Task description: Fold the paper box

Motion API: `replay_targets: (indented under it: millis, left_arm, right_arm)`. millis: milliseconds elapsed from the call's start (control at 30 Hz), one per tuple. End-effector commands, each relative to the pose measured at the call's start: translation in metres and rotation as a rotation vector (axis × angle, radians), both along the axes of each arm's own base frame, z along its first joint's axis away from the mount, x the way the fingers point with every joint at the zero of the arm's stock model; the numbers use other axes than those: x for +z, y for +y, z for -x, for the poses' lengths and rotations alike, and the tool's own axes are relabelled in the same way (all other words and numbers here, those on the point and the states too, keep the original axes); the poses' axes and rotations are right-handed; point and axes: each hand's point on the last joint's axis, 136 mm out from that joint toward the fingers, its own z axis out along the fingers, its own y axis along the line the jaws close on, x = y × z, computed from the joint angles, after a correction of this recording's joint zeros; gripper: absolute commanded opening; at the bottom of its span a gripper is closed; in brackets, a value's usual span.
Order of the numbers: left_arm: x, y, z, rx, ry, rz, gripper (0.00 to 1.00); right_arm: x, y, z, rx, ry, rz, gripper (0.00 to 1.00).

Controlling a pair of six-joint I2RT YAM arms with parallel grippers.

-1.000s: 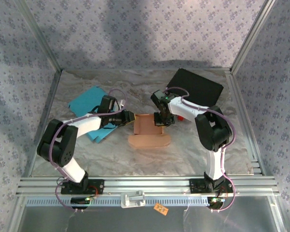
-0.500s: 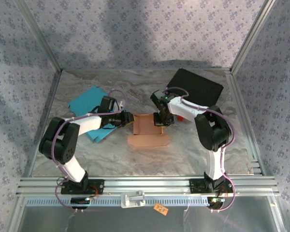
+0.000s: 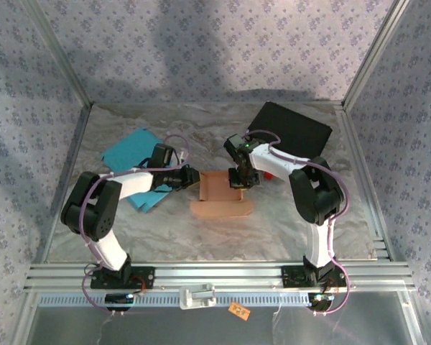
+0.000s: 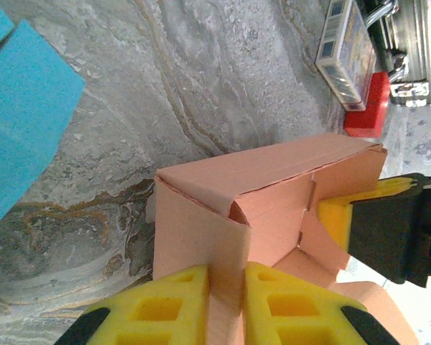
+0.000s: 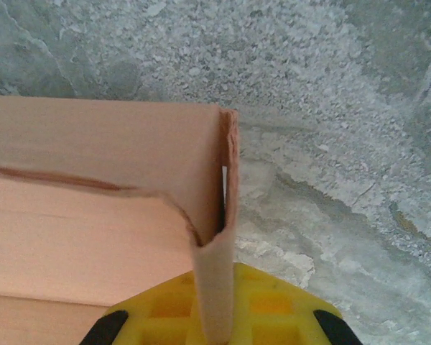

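Left gripper (image 4: 226,277) tighter; marbled table (image 3: 287,223), wallpaper (image 3: 201,43)

**Salmon card on grey marble**

The paper box (image 3: 219,192) is a plain, unprinted salmon-brown, a shade darker along its creases. The tabletop (image 3: 287,223) is grey, marbled with pale veins and a few rusty streaks. The sheet (image 3: 129,154) is solid teal and the panel (image 3: 291,129) is matte black. The left hand (image 4: 226,305) and right hand (image 5: 214,316) have bright yellow pads with black corners. The arms (image 3: 126,183) are white and black, with purple cables. The block (image 4: 366,104) is red, and the small carton (image 4: 341,50) is printed in blue and yellow. The walls (image 3: 201,43) are lilac-grey with a small repeating floral print. The tag (image 3: 238,310) is orange.
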Motion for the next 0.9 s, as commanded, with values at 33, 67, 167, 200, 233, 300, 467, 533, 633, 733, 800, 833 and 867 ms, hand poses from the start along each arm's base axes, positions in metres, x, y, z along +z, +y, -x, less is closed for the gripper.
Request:
replay_targets:
  millis: [33, 67, 167, 200, 233, 300, 467, 533, 633, 733, 800, 833, 867]
  left_arm:
    - [-0.012, -0.003, 0.010, -0.045, 0.028, -0.074, 0.17]
    - [-0.013, -0.002, 0.011, -0.047, 0.031, -0.085, 0.17]
    - [-0.014, -0.001, 0.012, -0.050, 0.026, -0.116, 0.16]
    - [-0.015, 0.000, 0.012, -0.050, 0.026, -0.128, 0.16]
    - [-0.016, 0.000, 0.013, -0.055, 0.025, -0.142, 0.16]
    - [-0.017, 0.000, 0.015, -0.074, 0.027, -0.173, 0.17]
    - [-0.021, 0.003, 0.018, -0.086, 0.031, -0.246, 0.16]
    - [-0.022, 0.005, 0.018, -0.088, 0.030, -0.268, 0.14]
    - [-0.023, 0.006, 0.019, -0.104, 0.028, -0.316, 0.12]
    - [-0.023, 0.008, 0.020, -0.121, 0.025, -0.392, 0.07]
    - [-0.022, 0.010, 0.022, -0.127, 0.031, -0.448, 0.02]
    - [-0.021, 0.010, 0.022, -0.132, 0.028, -0.478, 0.00]
    - [-0.020, 0.010, 0.024, -0.135, 0.025, -0.510, 0.00]
  right_arm:
    - [-0.001, 0.006, -0.003, 0.016, 0.006, -0.011, 0.00]
    - [0.000, 0.007, -0.003, 0.016, 0.004, -0.011, 0.00]
    - [0.000, 0.007, -0.003, 0.017, 0.004, -0.011, 0.00]
    - [0.000, 0.007, -0.003, 0.018, 0.003, -0.010, 0.00]
    - [0.000, 0.007, -0.003, 0.018, 0.004, -0.011, 0.00]
    - [0.000, 0.007, -0.003, 0.020, 0.004, -0.010, 0.00]
    - [0.001, 0.007, -0.003, 0.019, -0.001, -0.009, 0.00]
    - [0.001, 0.007, -0.004, 0.020, -0.002, -0.009, 0.00]
    - [0.001, 0.008, -0.004, 0.018, -0.004, -0.011, 0.00]
    - [0.001, 0.008, -0.004, 0.019, -0.007, -0.007, 0.00]
    - [0.002, 0.009, -0.005, 0.020, -0.013, -0.004, 0.00]
    - [0.003, 0.010, -0.004, 0.025, -0.016, -0.001, 0.00]
    - [0.003, 0.010, -0.004, 0.026, -0.018, 0.001, 0.00]
